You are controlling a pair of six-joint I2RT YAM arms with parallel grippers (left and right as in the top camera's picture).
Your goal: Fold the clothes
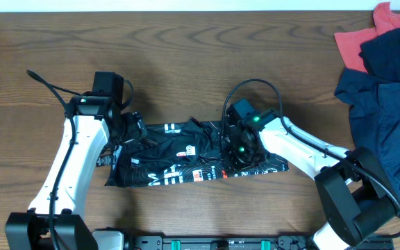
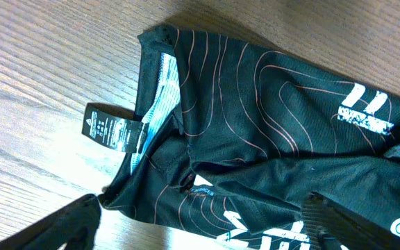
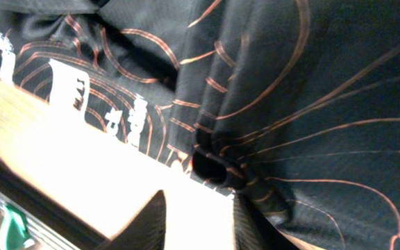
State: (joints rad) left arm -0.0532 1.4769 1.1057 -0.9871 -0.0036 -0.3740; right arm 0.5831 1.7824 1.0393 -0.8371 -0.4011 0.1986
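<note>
The shirt [image 1: 186,156] is seen laid in a narrow band at mid-table, between the arms. The right gripper is opening just over its right half, while the left gripper [image 1: 135,130] is held wide open above the labelled end, nothing grasped.

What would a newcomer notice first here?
A black T-shirt with orange contour lines lies as a rumpled strip in the centre of the overhead view. The right pincer is opening just over it, and the left pincer stands open over its left end. A navy-and-red clothes pile sits far right.
</note>
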